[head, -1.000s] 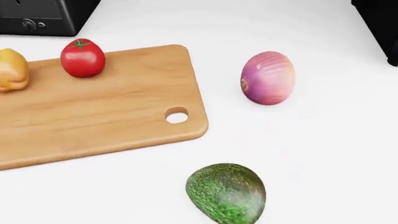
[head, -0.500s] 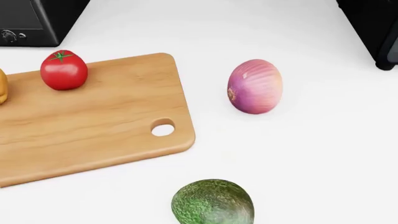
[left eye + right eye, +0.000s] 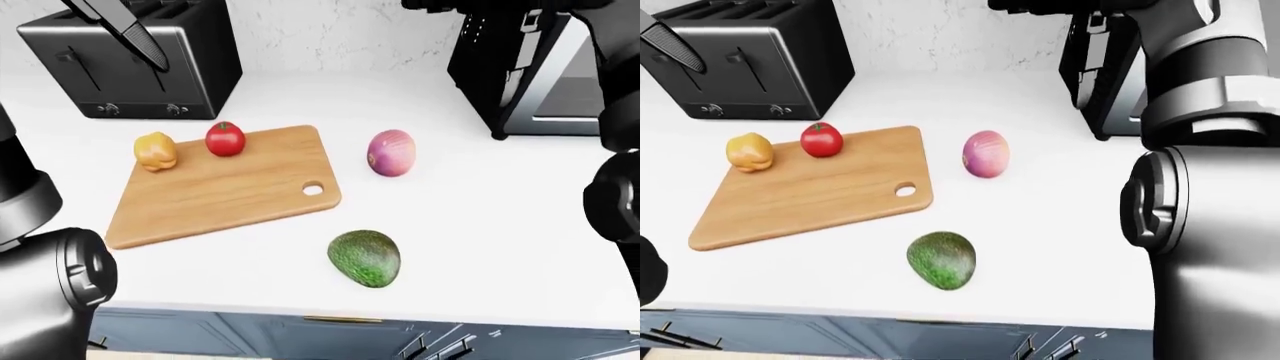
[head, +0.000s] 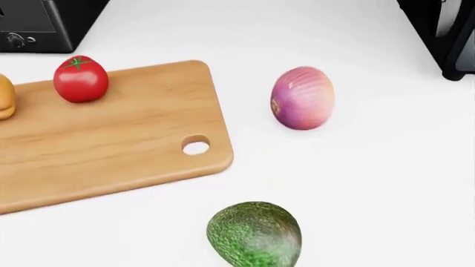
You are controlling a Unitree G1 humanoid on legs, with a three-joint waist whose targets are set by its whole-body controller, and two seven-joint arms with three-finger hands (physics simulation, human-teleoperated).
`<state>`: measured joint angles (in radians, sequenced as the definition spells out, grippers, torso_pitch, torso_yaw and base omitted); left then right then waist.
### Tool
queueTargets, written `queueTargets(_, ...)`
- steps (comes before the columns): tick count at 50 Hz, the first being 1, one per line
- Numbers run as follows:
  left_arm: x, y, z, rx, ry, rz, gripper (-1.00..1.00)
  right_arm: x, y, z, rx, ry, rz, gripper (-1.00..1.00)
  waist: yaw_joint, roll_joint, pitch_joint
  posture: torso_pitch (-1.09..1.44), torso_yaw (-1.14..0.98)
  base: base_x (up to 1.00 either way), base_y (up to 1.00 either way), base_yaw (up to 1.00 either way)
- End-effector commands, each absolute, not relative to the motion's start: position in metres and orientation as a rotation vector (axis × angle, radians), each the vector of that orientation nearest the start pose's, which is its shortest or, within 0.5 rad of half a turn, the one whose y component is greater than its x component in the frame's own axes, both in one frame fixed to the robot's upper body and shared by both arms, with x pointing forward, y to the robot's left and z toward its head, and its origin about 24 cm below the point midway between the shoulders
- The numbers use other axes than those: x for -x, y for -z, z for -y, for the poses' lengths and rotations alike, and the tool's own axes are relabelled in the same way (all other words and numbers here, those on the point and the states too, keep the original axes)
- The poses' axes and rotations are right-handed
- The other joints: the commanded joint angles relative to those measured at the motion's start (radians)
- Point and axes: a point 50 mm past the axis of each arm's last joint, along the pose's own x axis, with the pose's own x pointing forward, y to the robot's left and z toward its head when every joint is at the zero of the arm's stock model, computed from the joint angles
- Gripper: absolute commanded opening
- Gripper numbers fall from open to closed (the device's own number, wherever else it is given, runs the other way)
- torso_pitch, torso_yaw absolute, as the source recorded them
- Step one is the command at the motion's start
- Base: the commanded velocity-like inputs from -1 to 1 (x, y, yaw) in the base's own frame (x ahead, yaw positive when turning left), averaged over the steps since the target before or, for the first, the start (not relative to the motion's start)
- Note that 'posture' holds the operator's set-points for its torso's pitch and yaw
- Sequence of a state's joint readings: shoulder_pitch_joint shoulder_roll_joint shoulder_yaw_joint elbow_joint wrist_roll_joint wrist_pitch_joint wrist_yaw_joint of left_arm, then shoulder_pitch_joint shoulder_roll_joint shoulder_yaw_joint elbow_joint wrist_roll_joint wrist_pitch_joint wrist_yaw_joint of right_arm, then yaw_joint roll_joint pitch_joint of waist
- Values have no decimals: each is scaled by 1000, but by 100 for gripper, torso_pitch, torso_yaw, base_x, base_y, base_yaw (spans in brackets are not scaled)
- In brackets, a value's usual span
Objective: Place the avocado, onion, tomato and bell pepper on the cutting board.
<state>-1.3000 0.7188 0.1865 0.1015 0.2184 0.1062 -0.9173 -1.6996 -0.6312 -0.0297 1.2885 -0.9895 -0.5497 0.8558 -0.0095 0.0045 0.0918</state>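
Vegetables number four: one tomato [image 3: 225, 139] and one bell pepper [image 3: 155, 151] sit on the cutting board [image 3: 215, 187]; one onion [image 3: 391, 152] and one avocado [image 3: 365, 257] lie on the white counter [image 3: 500, 217] beside it. Neither hand's fingers show in full, so their grip cannot be told.

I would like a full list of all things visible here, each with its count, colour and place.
cutting board: 1, light wood, left of counter
tomato: 1, red, on board's top edge
bell pepper: 1, yellow, at board's top-left corner
onion: 1, purple, on counter right of board
avocado: 1, green, on counter below board
toaster: 1, black, top left
dark appliance: 1, black and silver, top right
counter: 1, white
robot arms: 2, black and grey, at view edges; hands not clearly seen
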Motion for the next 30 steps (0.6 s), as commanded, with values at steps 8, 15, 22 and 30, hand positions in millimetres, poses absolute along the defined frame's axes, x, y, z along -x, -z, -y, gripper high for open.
queueTargets(8, -264, -445, -200, -1071, 297, 810, 100, -381, -394, 183, 1573, -467, 204, 100, 0, 2, -34, 0, 0, 0, 0, 0)
queueTargets(15, -264, -443, -200, -1070, 300, 807, 100, -386, -387, 177, 1575, -470, 205, 100, 0, 3, -37, 0, 0, 0, 0, 0)
queueTargets(22, -264, -442, -201, -1070, 300, 806, 100, -389, -380, 172, 1569, -502, 193, 100, 1, 3, -39, 0, 0, 0, 0, 0)
queueTargets(30, -264, -442, -201, -1070, 300, 803, 100, -390, -373, 167, 1563, -563, 164, 100, 0, 4, -40, 0, 0, 0, 0, 0)
